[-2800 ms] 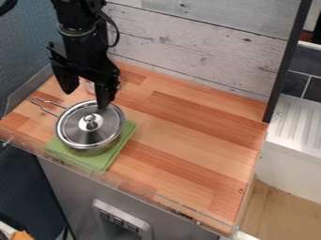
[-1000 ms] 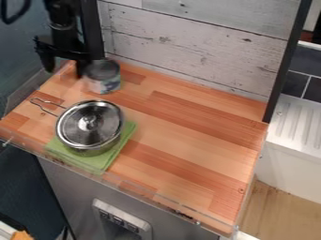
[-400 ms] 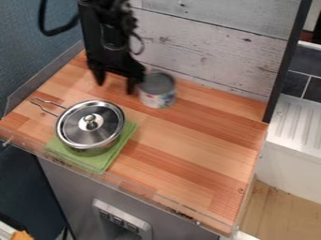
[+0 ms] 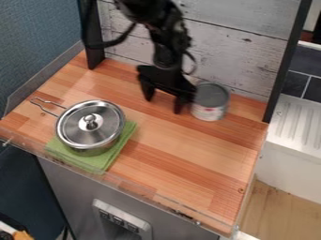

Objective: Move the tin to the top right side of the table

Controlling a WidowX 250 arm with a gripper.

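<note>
Note gripper [image 4: 164,105] above the back half of wooden table [image 4: 182,140], pointing down, slightly right of centre. Fingers released: tips well apart, wood in view between. At the right-hand finger, see tin [image 4: 210,104], upright, grey top up, pale printed side facing out. Just beside the finger, outside the grasp; cannot tell whether touching. Place it in the back right part of the table, near plank wall [image 4: 238,56], short of the right corner and of black post [image 4: 287,65].

Front left: find lidded pot [image 4: 91,125], steel, upright, lid on, round knob [image 4: 91,122] at centre. Sits on folded green cloth [image 4: 94,161]; extends thin looped handle [image 4: 47,107] toward the left edge. Record it well apart from the tin. Beyond the table's right side, note white ribbed drainer [image 4: 301,124].
</note>
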